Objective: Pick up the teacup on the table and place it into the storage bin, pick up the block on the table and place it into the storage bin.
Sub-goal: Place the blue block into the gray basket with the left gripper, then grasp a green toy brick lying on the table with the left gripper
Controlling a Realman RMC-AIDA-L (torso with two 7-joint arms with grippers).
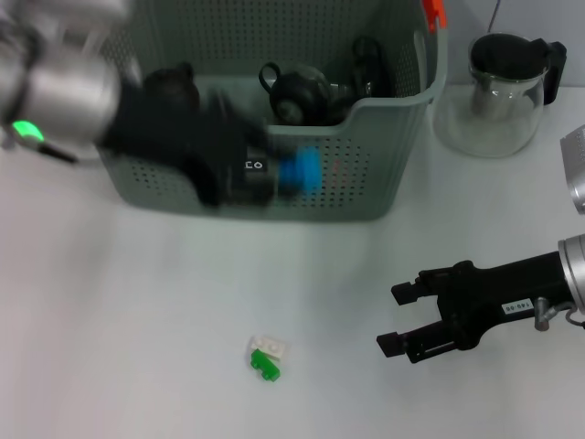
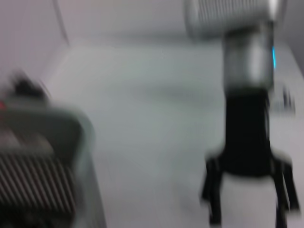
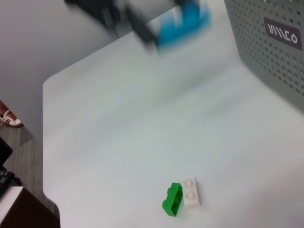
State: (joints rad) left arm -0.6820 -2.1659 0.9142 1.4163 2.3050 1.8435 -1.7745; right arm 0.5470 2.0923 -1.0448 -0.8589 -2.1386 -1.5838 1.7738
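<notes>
Lying on the table (image 1: pixel 137 347) before the bin (image 1: pixel 366 174), the block (image 1: pixel 266 357) looks light, hard, slick; pinch its long sides. Right gripper (image 1: pixel 395 317) hovers beside it, fingers spread, empty. Left gripper (image 1: pixel 274 174): holding a blue object.

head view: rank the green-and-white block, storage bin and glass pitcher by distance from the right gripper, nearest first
From the right gripper, low on the robot's right:
1. Green-and-white block, on the table toward the robot's left.
2. Storage bin, farther back, left of the gripper.
3. Glass pitcher, far back on the right.
</notes>
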